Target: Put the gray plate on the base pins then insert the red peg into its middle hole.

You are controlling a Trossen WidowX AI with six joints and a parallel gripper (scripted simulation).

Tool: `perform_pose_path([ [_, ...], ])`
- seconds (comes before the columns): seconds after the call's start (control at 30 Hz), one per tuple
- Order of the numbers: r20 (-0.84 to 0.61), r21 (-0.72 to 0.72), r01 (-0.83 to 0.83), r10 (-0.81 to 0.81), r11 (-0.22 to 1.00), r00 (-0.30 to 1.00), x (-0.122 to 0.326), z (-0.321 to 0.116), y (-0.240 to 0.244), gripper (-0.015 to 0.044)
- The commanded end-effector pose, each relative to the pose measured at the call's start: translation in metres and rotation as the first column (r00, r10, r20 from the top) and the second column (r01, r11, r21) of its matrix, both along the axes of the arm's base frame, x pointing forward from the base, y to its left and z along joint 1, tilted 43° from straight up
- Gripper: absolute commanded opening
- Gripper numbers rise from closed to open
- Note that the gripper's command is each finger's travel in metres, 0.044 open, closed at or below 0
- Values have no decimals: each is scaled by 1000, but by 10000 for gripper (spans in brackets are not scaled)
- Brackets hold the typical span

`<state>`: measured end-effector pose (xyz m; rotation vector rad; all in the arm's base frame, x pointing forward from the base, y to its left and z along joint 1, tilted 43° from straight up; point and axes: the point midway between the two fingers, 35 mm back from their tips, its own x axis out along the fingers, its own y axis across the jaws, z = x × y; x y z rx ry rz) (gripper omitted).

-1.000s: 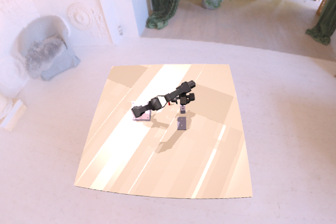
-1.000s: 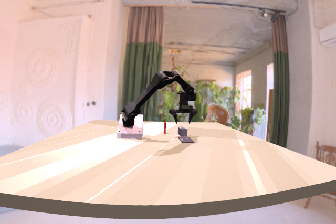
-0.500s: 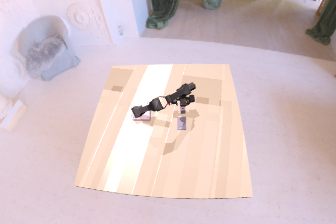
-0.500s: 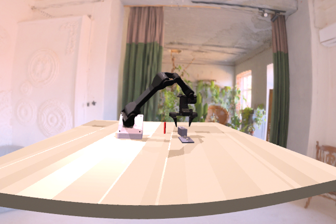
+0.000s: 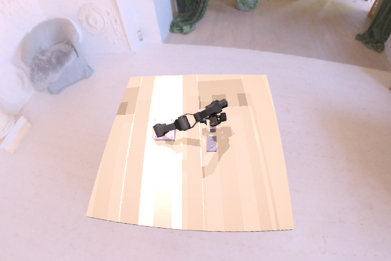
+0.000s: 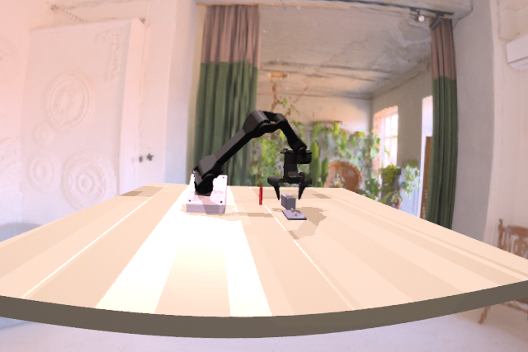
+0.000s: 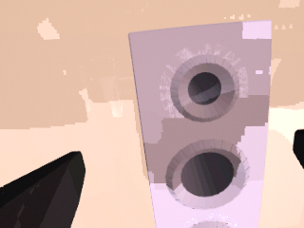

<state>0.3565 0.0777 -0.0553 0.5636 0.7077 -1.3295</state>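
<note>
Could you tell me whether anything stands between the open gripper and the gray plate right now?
Nothing visible does. The gripper hangs open just above the plate, one finger on either side of it, with only air between. The red peg stands off to the side, and the base lies nearer the camera.

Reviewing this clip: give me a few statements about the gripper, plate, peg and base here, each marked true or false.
1. The gripper is open and holds nothing. True.
2. The red peg is already in the plate's middle hole. False: it stands upright on the table, apart from the plate.
3. The gray plate shows three holes in a row, the middle one largest. True.
4. The plate lies flat on the base. False: in the exterior view it stands just behind the base, not on it.
5. The gripper hangs above the plate. True.
</note>
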Motion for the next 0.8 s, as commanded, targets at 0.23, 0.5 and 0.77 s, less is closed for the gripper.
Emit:
perform_pose_path([
  [0.23, -10, -11, 0, 0, 1000, 1000, -1, -16, -15, 440],
  [0.5, -10, -12, 0, 0, 1000, 1000, -1, -19, -18, 335],
  [0.77, -10, -12, 0, 0, 1000, 1000, -1, -19, -18, 145],
])
